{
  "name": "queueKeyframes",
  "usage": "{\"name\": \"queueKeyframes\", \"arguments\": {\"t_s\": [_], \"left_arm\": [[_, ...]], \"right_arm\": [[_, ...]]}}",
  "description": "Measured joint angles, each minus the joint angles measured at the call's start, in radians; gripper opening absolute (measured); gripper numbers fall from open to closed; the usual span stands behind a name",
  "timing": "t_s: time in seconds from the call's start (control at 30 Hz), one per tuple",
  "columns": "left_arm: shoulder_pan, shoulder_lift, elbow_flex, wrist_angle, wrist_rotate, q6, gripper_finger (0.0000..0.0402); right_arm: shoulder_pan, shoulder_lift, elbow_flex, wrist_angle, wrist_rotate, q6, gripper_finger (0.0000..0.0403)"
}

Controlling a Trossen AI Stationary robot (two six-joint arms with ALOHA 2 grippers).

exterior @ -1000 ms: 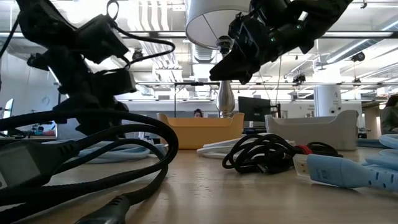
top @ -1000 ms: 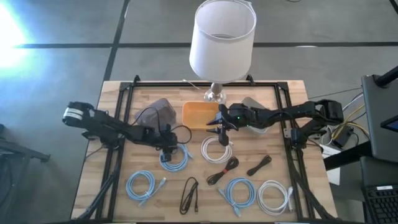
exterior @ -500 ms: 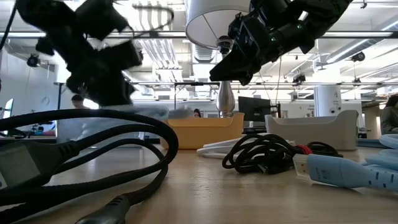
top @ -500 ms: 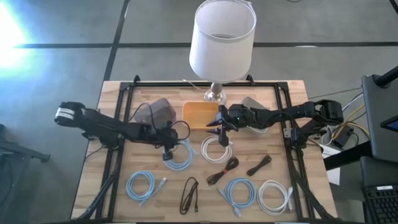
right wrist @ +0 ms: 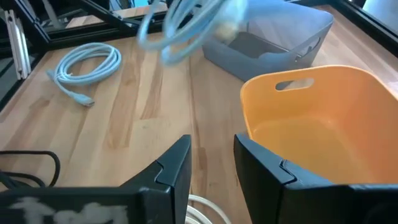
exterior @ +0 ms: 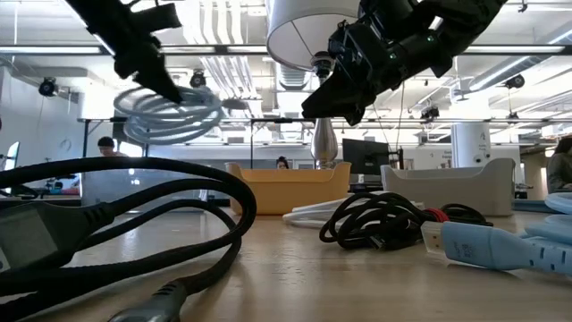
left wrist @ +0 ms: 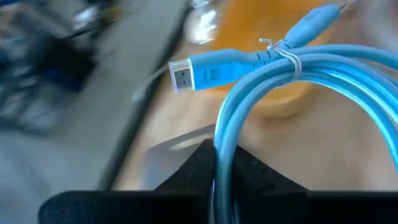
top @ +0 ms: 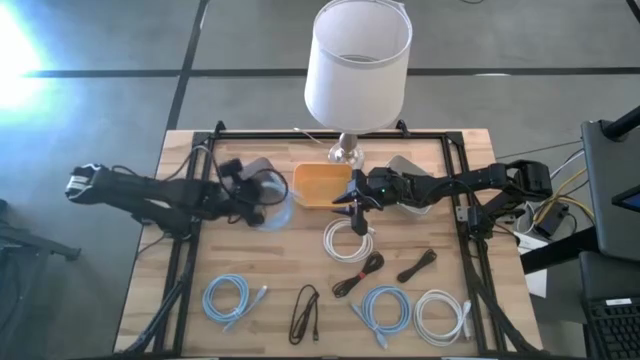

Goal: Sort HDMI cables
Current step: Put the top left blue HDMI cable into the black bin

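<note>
My wooden table [top: 180, 300] is carrying a lamp [top: 347, 150] at its back edge. An orange tray [top: 320, 185] is sitting just before the lamp, grey trays [top: 250, 172] flanking it, and coiled cables [top: 226, 298] are lying further forward.

Two slim black jointed arms; the left arm [top: 150, 196] has a white band, the right arm [top: 470, 183] small green lights.

Light blue cable [left wrist: 292, 81], orange tray [right wrist: 323, 134], grey tray [right wrist: 273, 37], white lampshade [top: 358, 62]
</note>
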Motion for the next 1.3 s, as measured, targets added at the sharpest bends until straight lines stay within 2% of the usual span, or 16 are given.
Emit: {"name": "queueKeyframes", "arguments": {"t_s": [0.1,0.23,0.5,0.63,0.83,0.97,1.3], "left_arm": [[0.001,-0.041,0.001,-0.064,-0.117,-0.046,0.0027],[0.005,-0.089,-0.034,-0.07,-0.268,-0.094,0.0026],[0.078,-0.104,-0.204,-0.053,-0.304,-0.175,0.0037],[0.121,-0.096,-0.297,0.076,-0.364,-0.15,0.0038],[0.152,-0.094,-0.366,0.194,-0.334,-0.12,0.0039],[0.159,-0.093,-0.386,0.191,-0.271,-0.128,0.0039],[0.201,-0.093,-0.389,0.19,-0.265,-0.178,0.004]], "right_arm": [[0.0,0.0,0.0,0.0,0.0,0.001,0.0109],[0.0,0.0,0.0,0.0,0.0,0.003,0.0104],[0.0,0.0,0.0,0.001,0.0,0.003,0.0095],[0.0,0.0,0.0,0.001,0.0,0.003,0.0093],[0.0,0.0,0.0,0.001,0.001,0.022,0.0098],[0.0,0.0,0.0,0.001,0.0,0.021,0.01],[0.0,0.0,0.0,0.001,0.0,0.022,0.0085]]}}
